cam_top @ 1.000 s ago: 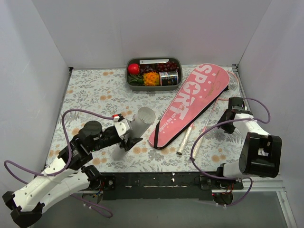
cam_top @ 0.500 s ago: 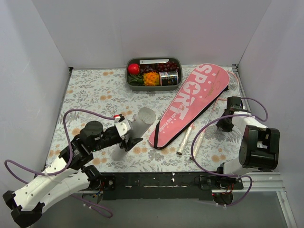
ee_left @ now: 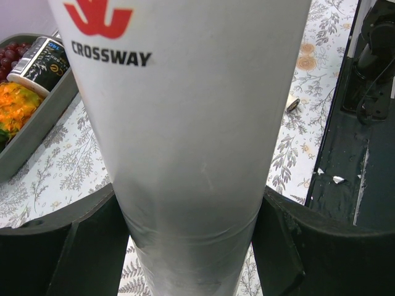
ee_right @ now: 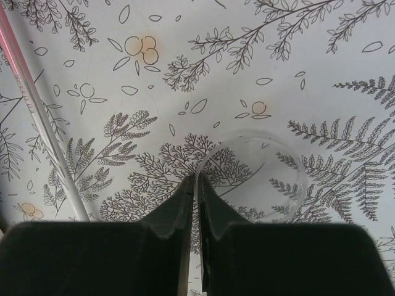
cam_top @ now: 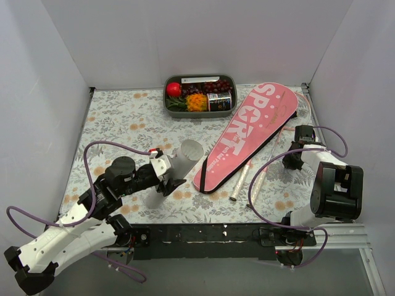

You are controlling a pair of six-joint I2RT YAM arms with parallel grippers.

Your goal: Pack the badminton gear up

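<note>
Pink bag (cam_top: pixel 247 135) lying diagonally on the desk (cam_top: pixel 117 117), two rackets (cam_top: pixel 258 179) just right of it, handles toward the near edge. Behind, a grey tray (cam_top: pixel 200 115) holding food and a red ball (cam_top: pixel 173 89). Left jaws clamped round the white tube (ee_left: pixel 191 123). Right jaws pinched on a clear cap's (ee_right: pixel 259 179) rim near the right edge. Bare desk far left.

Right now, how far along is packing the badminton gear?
Done: nothing is packed. Both rackets lie on the table beside the pink bag.
In hand: the left claw grips the white tube. The right claw pinches the rim of a clear round lid lying flat.
Left: probably lid onto tube, then rackets into the bag.
</note>
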